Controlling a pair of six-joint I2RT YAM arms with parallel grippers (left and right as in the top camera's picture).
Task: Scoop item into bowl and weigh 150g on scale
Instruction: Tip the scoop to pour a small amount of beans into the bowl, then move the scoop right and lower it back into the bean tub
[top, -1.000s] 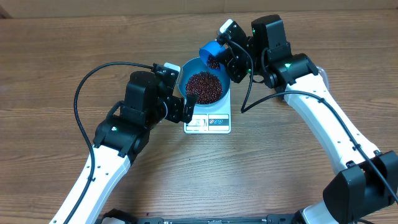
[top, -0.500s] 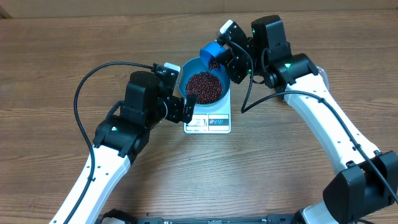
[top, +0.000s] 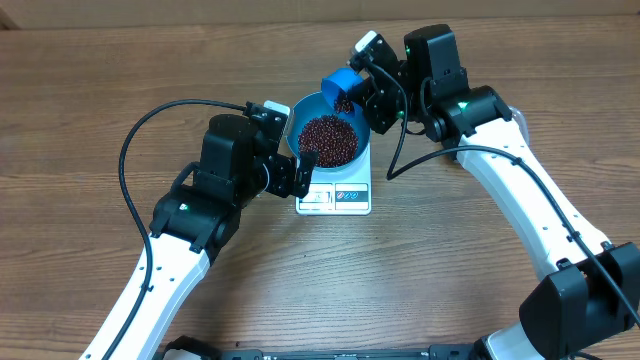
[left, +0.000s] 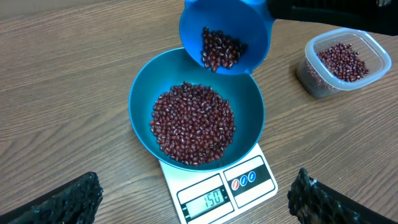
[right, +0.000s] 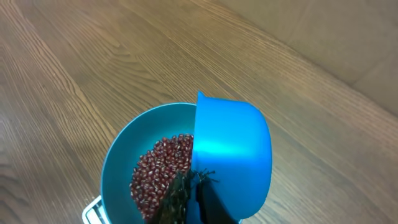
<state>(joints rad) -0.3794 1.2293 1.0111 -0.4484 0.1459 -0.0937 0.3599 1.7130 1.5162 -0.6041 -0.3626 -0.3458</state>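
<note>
Your right gripper (right: 194, 200) is clamped tight on the handle of the small blue scoop (left: 227, 31). It holds the scoop tipped, mouth down toward the bowl (left: 140, 93), over the bowl's far rim. A small clump of beans lies against the scoop's lower lip. Whether the scoop touches the rim you cannot tell from these views.

Your left gripper (top: 293, 160) stands spread as wide as it goes and has nothing in it. Its two dark fingers (left: 62, 202) frame the near side of the scale (left: 249, 180) without touching it or the bowl.

The beans (left: 193, 124) you are weighing lie mostly in the teal bowl, in a loose heap covering its bottom. The bowl sits squarely on the white scale, hiding most of the platform. The display strip pokes out at the near edge and reads 150.

Off to the right, well apart from the scale, a clear plastic tub (left: 367, 46) holds more beans. Everything stands on the wooden table (top: 80, 100).
</note>
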